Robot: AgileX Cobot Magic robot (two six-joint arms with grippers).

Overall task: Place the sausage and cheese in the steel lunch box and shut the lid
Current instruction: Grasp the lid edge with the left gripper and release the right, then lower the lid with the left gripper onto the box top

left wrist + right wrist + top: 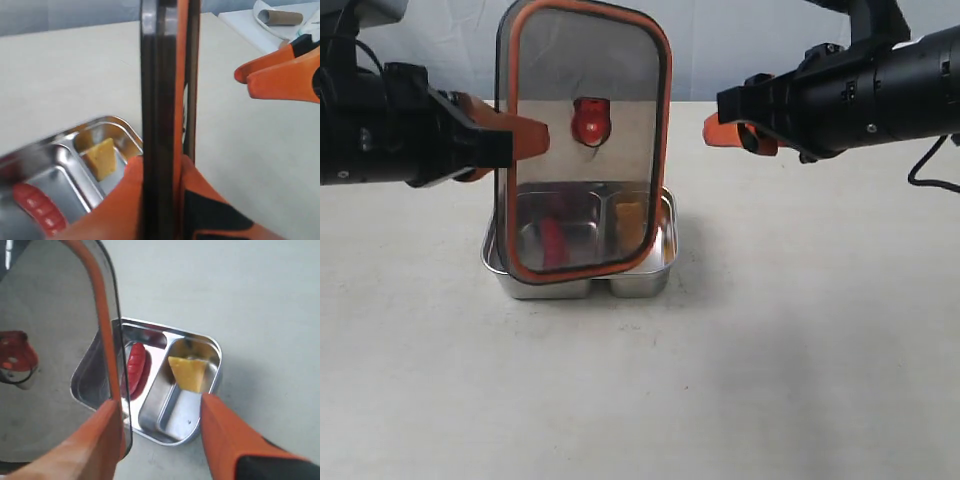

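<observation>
My left gripper (520, 138) clamped on left edge of lid (620, 150), holding it upright by box (640, 280). Box sits on table (820, 350). Sausage (552, 240) in left part, cheese (630, 215) in right part. My right gripper (725, 130) off to right, fingers apart, holding nothing, clear of lid.

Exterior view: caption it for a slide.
Left gripper holds smoky orange-rimmed lid upright over shiny steel lunch box containing red sausage and yellow cheese wedge; right gripper apart.

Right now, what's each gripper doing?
Left gripper: closed on the edge of the lid, holding it upright.
Right gripper: open, holding nothing.
</observation>
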